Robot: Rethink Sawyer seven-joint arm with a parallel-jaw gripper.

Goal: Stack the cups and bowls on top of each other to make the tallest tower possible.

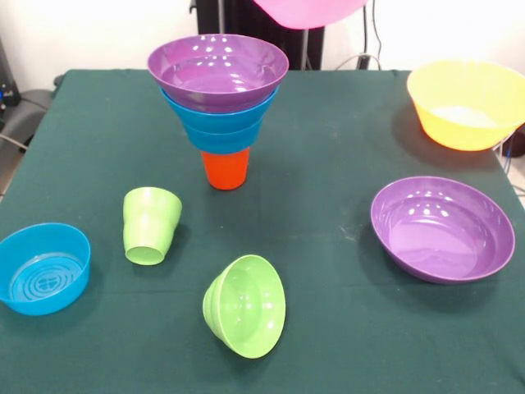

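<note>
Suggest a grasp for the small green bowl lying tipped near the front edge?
Take the small green bowl by its rim, probably from straight above. It lies tipped on its side with the mouth turned toward the camera, so the upper arc of the rim is exposed: one finger inside the mouth, one on the outer wall. The stepped green cup sits clear of it.

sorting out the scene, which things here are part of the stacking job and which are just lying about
Part of the job:
tower
pink bowl at the top edge
yellow bowl
purple bowl
blue bowl
green cup
green bowl

Just lying about:
green tablecloth
cables behind the table
</note>
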